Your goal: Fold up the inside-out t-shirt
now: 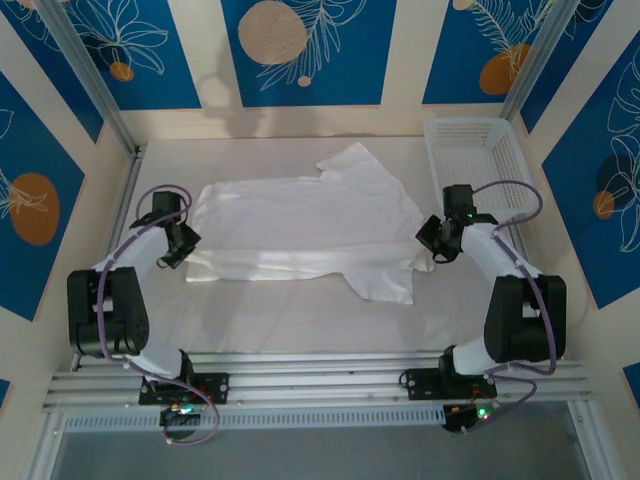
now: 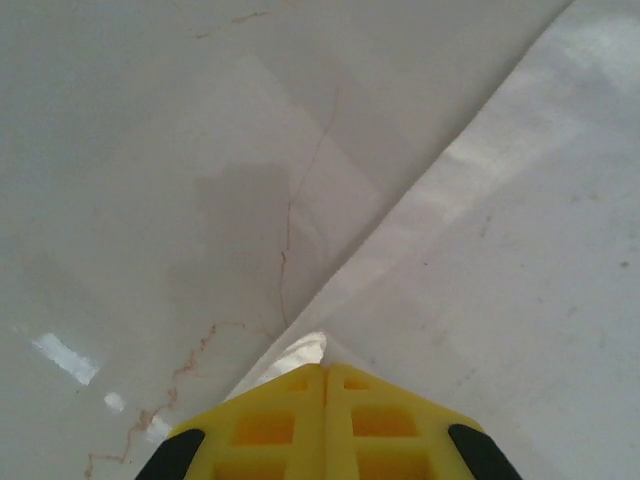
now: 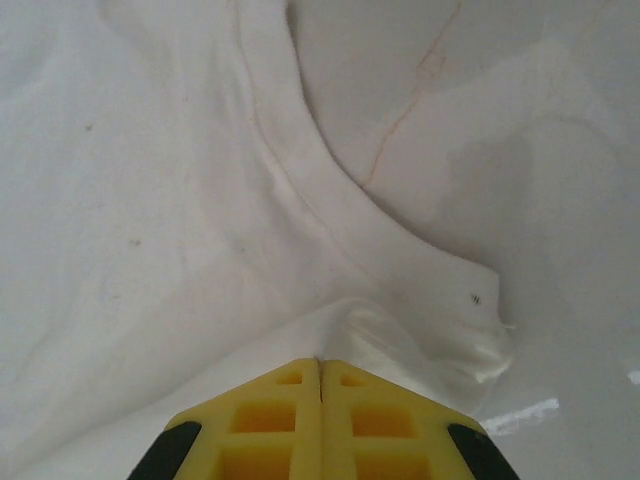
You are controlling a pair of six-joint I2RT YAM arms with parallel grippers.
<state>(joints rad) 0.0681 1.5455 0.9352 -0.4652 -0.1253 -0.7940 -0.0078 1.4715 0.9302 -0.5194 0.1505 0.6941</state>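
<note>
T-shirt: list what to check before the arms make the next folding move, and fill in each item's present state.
1. Left hand shut on the t-shirt edge: ok.
2. Right hand shut on bunched fabric beside the collar: ok.
3. T-shirt spread flat on the table between the two hands: ok.
4. White lattice basket apart from the t-shirt: ok.
5. Both fabric layers caught in each grip: cannot tell.
</note>
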